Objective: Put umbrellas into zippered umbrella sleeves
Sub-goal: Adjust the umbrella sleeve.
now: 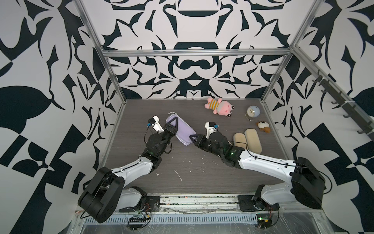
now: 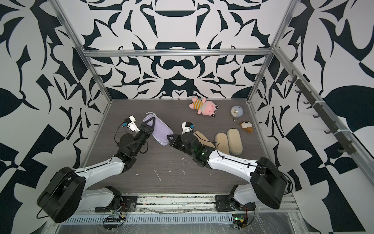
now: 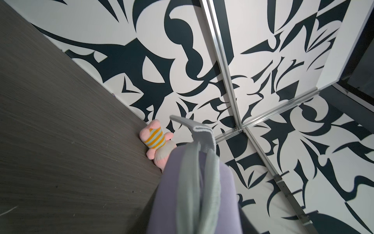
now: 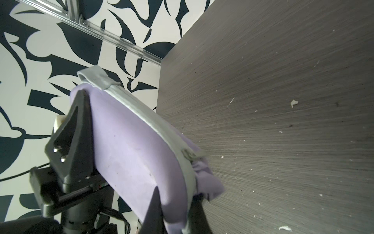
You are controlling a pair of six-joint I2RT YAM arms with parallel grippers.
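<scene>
Both arms on the lavender sleeve (image 1: pixel 181 131), just 11 o'clock of table (image 1: pixel 141 172) centre. The left gripper (image 1: pixel 175 122) clamps its 11 o'clock end. The right gripper (image 1: pixel 193 138) is pinched tight on its 5 o'clock edge, where the lavender umbrella (image 4: pixel 205 177) pokes out. Closed beige sleeves (image 2: pixel 234 139) at 3 o'clock.

Beige sleeve (image 2: pixel 204 139) at 3 o'clock on the table (image 2: pixel 162 166): my right arm (image 2: pixel 228 162) covers part of it. Umbrella (image 4: pixel 206 178) inside lavender sleeve (image 4: pixel 131 141) is mostly hidden, only bunched fabric pokes out. Right tool (image 4: pixel 176 194) is cut by the frame edge, but I can see it pinches the lavender sleeve. In the left wrist view the sleeve runs off frame and blocks the pink plush (image 3: pixel 153 139) head. Clock (image 1: pixel 253 112) at 2 o'clock, can't read the dial.
</scene>
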